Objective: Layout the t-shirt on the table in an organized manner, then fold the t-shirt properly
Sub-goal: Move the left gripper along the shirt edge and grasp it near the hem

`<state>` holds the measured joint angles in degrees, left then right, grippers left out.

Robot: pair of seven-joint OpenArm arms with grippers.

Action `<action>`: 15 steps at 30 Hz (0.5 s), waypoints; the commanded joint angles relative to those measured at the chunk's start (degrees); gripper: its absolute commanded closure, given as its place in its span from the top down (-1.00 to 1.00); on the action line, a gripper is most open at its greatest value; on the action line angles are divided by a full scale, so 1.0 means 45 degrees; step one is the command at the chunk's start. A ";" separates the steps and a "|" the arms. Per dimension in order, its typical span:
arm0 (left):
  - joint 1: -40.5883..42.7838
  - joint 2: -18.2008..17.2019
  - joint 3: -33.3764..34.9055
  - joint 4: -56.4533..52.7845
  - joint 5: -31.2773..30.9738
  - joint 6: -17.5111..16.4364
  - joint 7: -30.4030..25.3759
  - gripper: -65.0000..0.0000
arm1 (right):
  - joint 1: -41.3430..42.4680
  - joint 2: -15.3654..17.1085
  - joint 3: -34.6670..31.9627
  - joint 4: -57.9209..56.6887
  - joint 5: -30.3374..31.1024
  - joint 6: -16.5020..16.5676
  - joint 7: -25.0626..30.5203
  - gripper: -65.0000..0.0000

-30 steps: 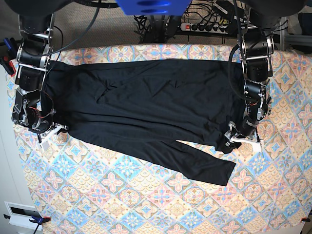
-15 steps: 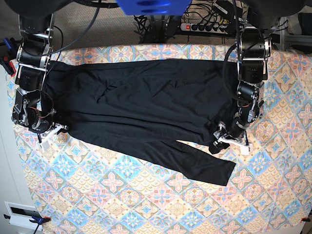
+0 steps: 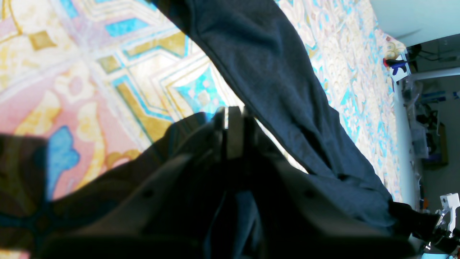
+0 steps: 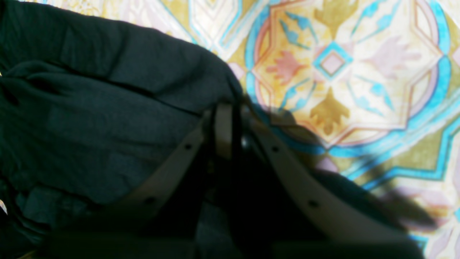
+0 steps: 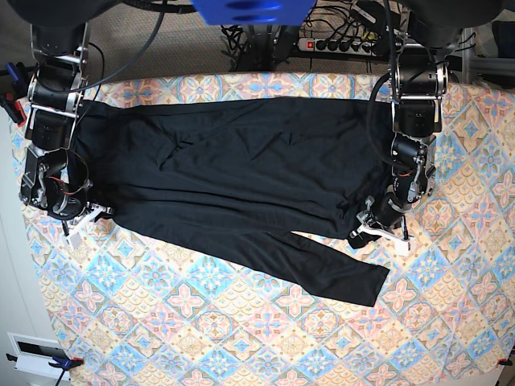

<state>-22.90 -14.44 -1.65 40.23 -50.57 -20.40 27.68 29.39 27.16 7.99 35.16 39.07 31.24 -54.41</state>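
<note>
The left gripper [image 5: 375,232] has moved inward and clamped onto the near corner of the t-shirt [image 5: 241,181], spread across the table [image 5: 241,322], while the right gripper [image 5: 84,215] stays closed on the opposite corner, enabling a two-handed fold

Base overhead; wrists close, sharing t-shirt [image 5: 241,173].

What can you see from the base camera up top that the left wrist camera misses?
Only the base view shows the whole black t-shirt spread across the table, with both arms and a power strip behind. Only the left wrist view shows the left gripper up close, jaws shut at the shirt's edge. Both show black fabric on the patterned cloth.
</note>
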 commanded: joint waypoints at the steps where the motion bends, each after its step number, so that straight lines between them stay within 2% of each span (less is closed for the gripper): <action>1: -0.0021 -0.0045 -0.0014 0.0037 -0.0182 0.0187 0.0403 -1.00 | 0.0161 0.0051 0.0012 0.0187 -0.0135 0.0002 -0.0284 -1.00; 7: 0.0077 -0.0396 -0.0034 0.1327 -0.0182 0.0168 0.0383 -1.00 | 0.0161 0.0051 0.0012 0.2024 -0.0135 0.0002 -0.0265 -1.00; 15: 0.0233 -0.0807 -0.0288 0.2303 -0.0201 0.0187 0.0461 -1.00 | 0.0161 0.0051 0.0012 0.2063 -0.0135 0.0002 0.0126 -1.00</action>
<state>-20.64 -17.30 -2.66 49.56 -50.59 -18.94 30.61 28.42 26.20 7.75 43.44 37.52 30.92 -54.98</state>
